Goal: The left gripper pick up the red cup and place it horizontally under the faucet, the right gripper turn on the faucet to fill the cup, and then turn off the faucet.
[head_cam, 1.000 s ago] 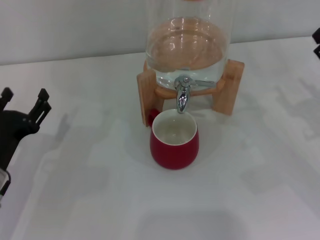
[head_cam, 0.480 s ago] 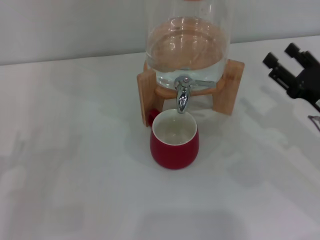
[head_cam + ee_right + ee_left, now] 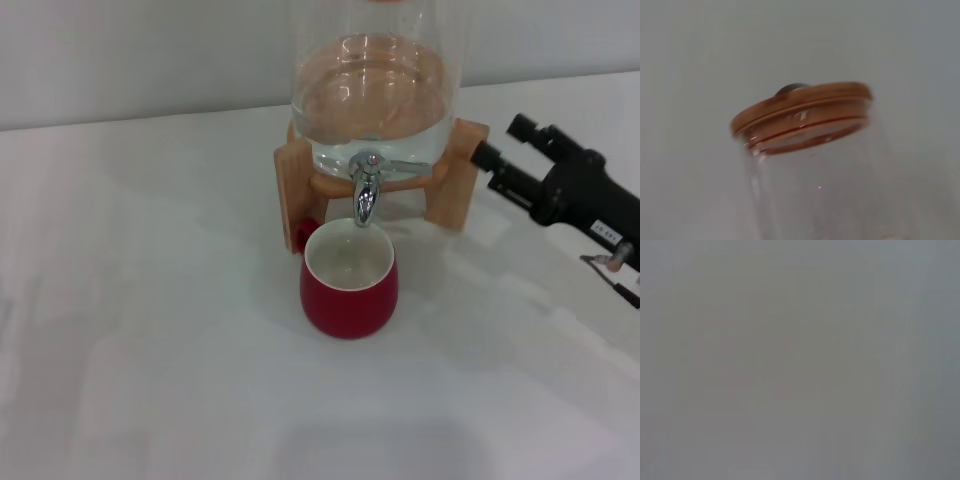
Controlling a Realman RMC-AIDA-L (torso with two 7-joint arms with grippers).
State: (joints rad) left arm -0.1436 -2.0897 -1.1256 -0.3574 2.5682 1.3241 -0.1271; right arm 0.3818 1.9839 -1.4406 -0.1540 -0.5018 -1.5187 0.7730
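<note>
My right gripper (image 3: 508,150) hangs beside the wooden stand (image 3: 462,175), fingers apart, holding nothing. The faucet (image 3: 366,192) lies toward my left from it, lever pointing to my right. The red cup (image 3: 349,279) stands upright directly beneath the faucet's spout.

The cup (image 3: 349,283) is dark red outside, cream-white inside. At its twelve o'clock hangs the shiny chrome faucet (image 3: 365,193) on a clear glass jar (image 3: 375,90) in a pale wooden stand (image 3: 457,174). The jar's lid (image 3: 801,111) is wood-brown. The right hand (image 3: 509,155) is black with a white label, on a white desk (image 3: 150,300).
</note>
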